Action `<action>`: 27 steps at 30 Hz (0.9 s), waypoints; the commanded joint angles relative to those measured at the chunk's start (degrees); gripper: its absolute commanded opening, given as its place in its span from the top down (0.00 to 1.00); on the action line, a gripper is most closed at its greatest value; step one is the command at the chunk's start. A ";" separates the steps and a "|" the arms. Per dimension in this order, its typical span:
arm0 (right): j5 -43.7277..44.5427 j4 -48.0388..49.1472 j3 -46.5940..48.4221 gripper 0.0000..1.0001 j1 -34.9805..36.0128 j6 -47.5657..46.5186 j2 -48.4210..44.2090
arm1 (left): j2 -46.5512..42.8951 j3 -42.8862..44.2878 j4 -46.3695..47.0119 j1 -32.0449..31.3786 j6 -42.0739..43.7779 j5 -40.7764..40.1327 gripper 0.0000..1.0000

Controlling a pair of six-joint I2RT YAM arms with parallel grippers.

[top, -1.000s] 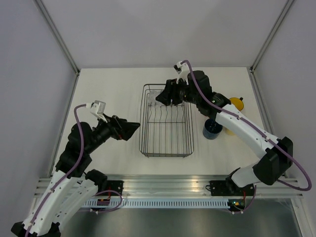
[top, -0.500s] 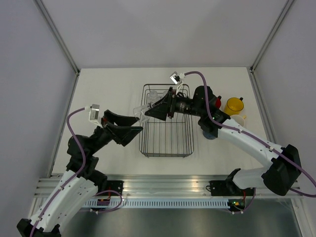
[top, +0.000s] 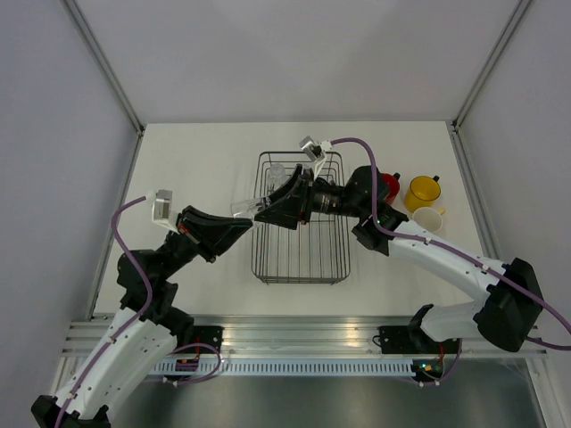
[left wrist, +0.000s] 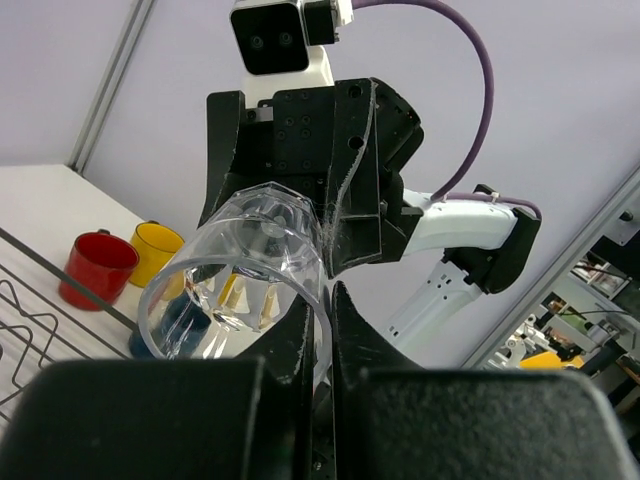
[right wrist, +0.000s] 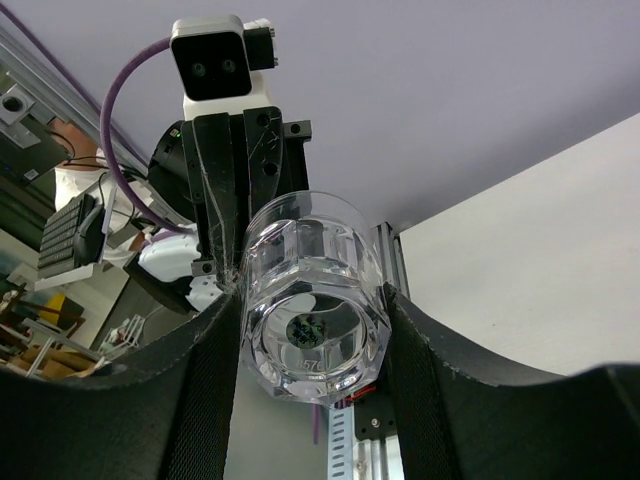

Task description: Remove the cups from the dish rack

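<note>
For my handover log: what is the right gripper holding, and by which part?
The right gripper clamps a clear glass tumbler by its side walls, near the base.

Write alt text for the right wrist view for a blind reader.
A clear glass tumbler, base towards the camera, is clamped in the right gripper. Behind it, the left gripper pinches its far rim.

Around the tumbler (top: 243,207), the left gripper (top: 243,229) blocks 8 o'clock, the right gripper (top: 266,210) 3 o'clock; bare table (top: 196,169) lies at 10 o'clock.
</note>
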 commanded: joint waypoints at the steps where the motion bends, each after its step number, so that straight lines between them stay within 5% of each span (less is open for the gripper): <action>1: -2.32 8.00 -0.79 0.76 0.48 1.97 0.35 | -0.37 0.59 0.82 0.20 0.59 0.06 0.98; 3: -3.38 9.23 -1.49 0.68 0.48 1.98 0.43 | -0.37 1.12 -0.76 0.20 1.47 -0.37 0.98; 4: -3.64 10.11 -1.93 0.56 0.48 1.80 0.00 | -0.46 1.38 -1.73 0.20 2.69 -0.99 0.98; 5: -3.47 10.03 -2.28 0.14 0.56 1.54 -0.18 | -0.72 1.82 -3.65 0.20 3.23 -1.25 0.98; 6: -2.95 9.68 -2.81 0.02 0.48 -0.03 -0.53 | -1.07 2.17 -4.54 0.20 3.93 -1.52 0.98; 11: 7.93 -5.85 -2.29 0.02 0.39 -9.78 -4.22 | -2.13 6.20 -14.55 0.20 10.69 -7.22 0.98; 16: 34.25 -23.96 -1.76 0.02 0.48 -17.87 -9.92 | 1.11 12.27 -33.00 0.20 18.15 -20.75 0.98; 19: 42.72 -30.63 -1.41 0.02 0.39 -19.29 -12.30 | 5.67 16.84 -41.45 0.20 20.36 -29.25 0.98; 27: 43.29 -39.44 -1.58 0.02 0.39 -23.59 -17.93 | 25.09 30.90 -58.42 0.29 23.35 -46.60 0.98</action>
